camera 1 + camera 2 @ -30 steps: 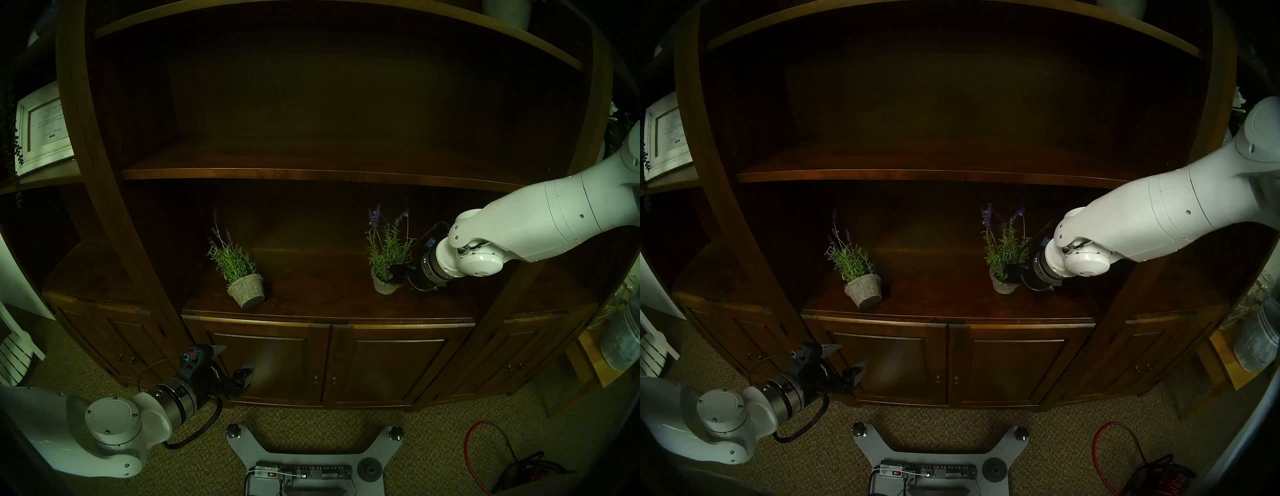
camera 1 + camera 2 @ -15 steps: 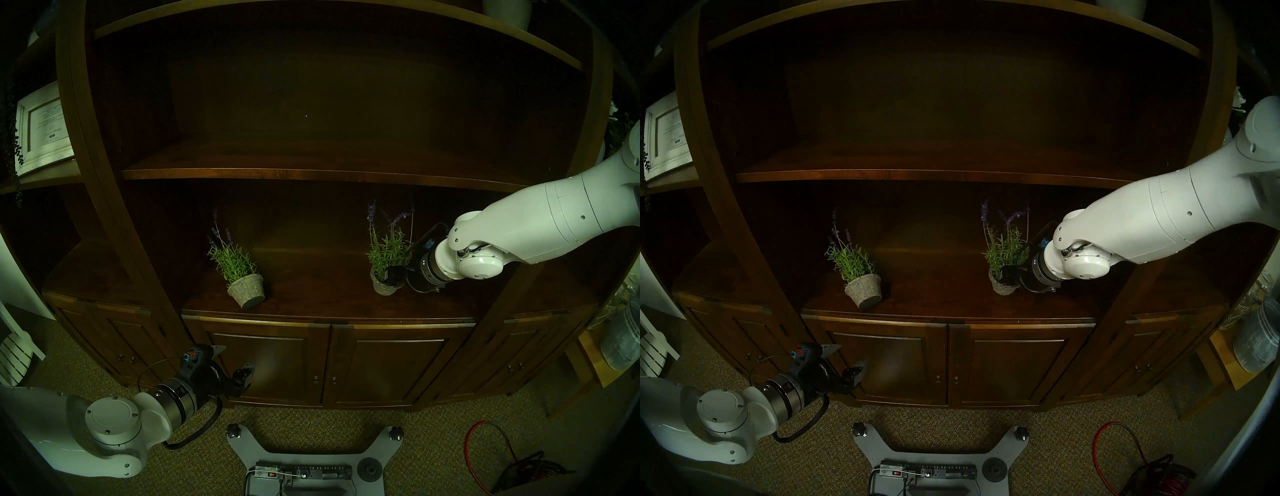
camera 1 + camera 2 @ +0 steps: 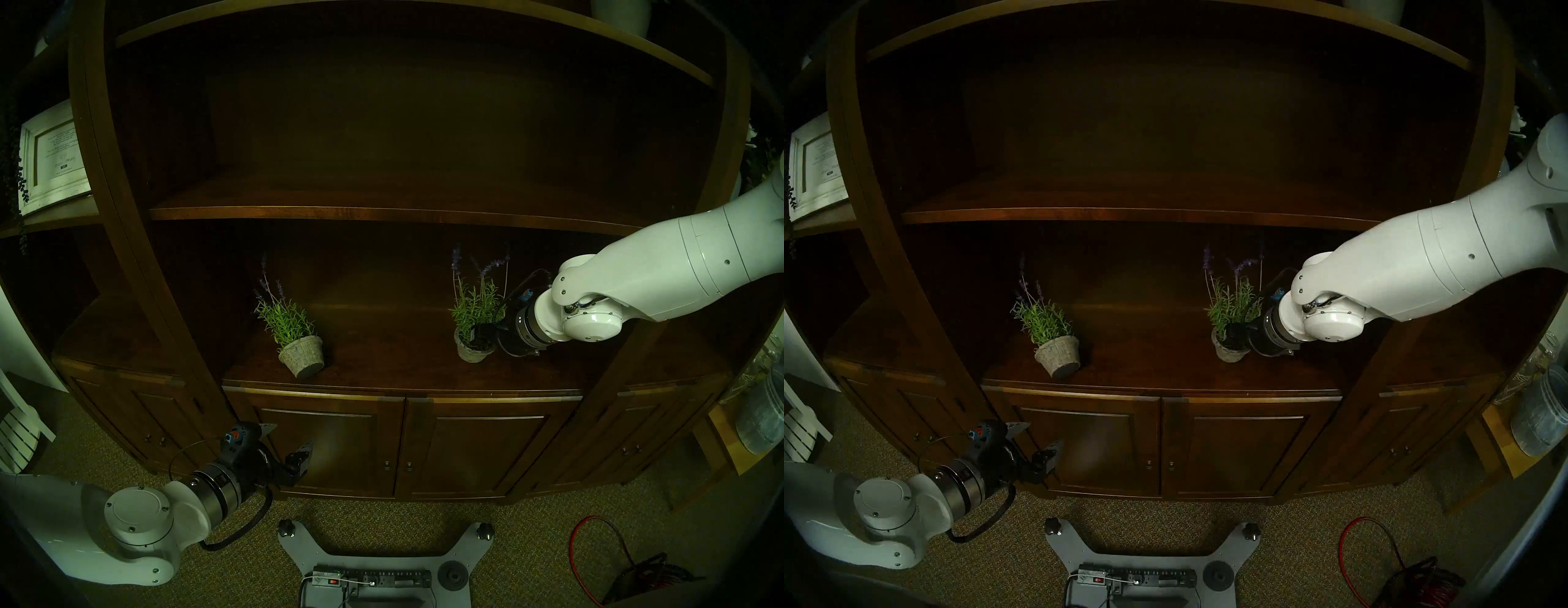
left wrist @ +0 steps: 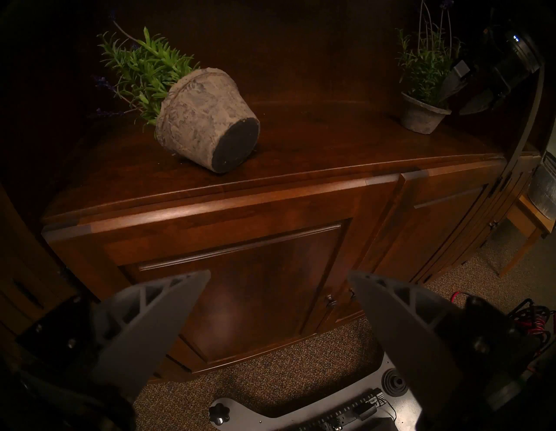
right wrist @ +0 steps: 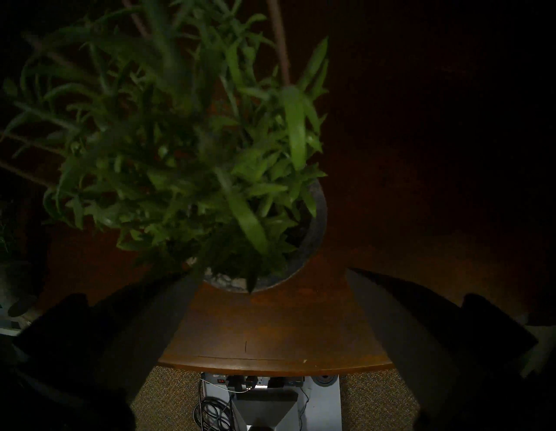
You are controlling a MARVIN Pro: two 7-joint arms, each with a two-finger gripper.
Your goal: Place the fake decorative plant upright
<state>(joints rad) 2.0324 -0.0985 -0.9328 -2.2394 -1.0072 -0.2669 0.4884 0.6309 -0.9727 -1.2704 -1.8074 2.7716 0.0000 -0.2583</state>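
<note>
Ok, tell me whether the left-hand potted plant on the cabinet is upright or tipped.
Tipped. The left potted plant lies on its side on the cabinet top, its dark base facing the left wrist camera and its foliage pointing back.

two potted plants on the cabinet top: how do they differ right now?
Pose: the left plant lies tipped on its side, dark pot base facing out; the right plant stands upright on its base.
Robot contact: the right gripper is open at the right plant's pot rim, not gripping; the left gripper, also open, is down by the cabinet doors, well clear of the left plant.
Shared: both have grey weathered pots, green foliage and purple flower spikes.
</note>
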